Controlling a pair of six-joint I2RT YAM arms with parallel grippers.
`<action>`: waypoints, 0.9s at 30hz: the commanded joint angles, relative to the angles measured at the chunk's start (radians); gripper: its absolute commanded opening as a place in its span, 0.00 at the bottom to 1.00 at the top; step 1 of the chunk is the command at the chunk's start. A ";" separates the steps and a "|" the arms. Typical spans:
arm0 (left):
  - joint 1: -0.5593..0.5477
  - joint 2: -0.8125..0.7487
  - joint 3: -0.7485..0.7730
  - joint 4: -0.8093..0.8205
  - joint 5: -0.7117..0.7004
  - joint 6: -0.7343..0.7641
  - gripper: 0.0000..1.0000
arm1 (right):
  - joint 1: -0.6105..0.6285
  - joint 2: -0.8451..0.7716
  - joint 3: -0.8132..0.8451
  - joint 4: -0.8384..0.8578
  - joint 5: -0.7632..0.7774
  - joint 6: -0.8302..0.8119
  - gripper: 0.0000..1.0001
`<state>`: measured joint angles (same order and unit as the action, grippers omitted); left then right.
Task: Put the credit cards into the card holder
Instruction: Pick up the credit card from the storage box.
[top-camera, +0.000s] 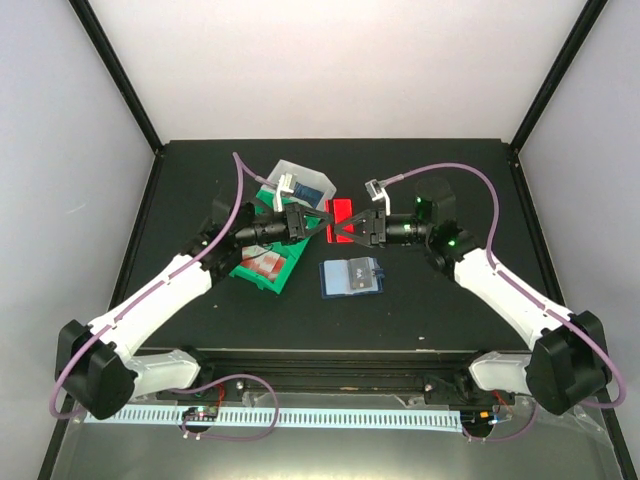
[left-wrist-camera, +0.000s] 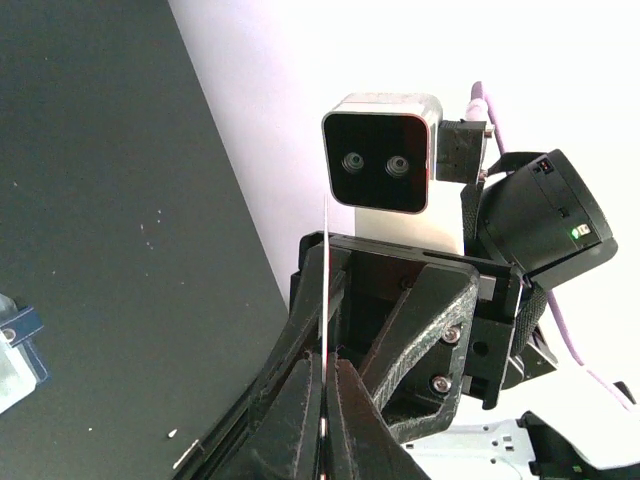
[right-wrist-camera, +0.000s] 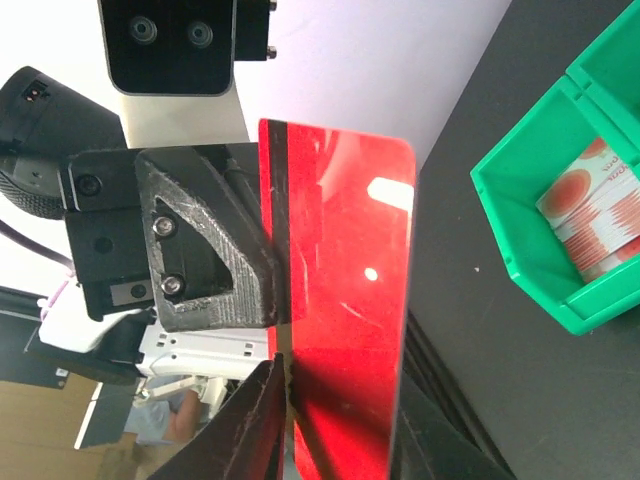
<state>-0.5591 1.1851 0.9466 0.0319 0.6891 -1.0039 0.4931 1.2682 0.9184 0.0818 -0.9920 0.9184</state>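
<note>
Above the matte table (top-camera: 450, 310) hangs a glossy round-cornered red card (right-wrist-camera: 340, 300).

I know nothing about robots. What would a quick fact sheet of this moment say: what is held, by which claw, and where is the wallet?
Held item: glossy red plastic card, in the air between both arms
Left gripper: shut on the card
Right gripper: fingers either side of the card; grip unclear
Wallet: blue folding card holder, open on black table, untouched
Green plastic bin: holds a red-and-white card

card holder (top-camera: 352, 277) on table (top-camera: 430, 315) | bin (top-camera: 285, 278) left of it | card (top-camera: 341, 212) behind it
</note>
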 joint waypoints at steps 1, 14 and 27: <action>-0.007 -0.008 -0.006 0.060 0.011 -0.021 0.01 | 0.001 -0.019 -0.013 0.080 -0.014 0.067 0.26; 0.018 -0.060 -0.056 -0.031 -0.020 0.047 0.02 | -0.014 -0.025 -0.097 0.304 0.057 0.230 0.15; 0.021 -0.002 -0.011 -0.350 -0.145 0.232 0.61 | -0.014 -0.019 -0.085 0.058 0.150 0.060 0.01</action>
<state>-0.5369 1.1492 0.8822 -0.0971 0.6449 -0.9104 0.4816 1.2613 0.8192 0.3069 -0.9169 1.1061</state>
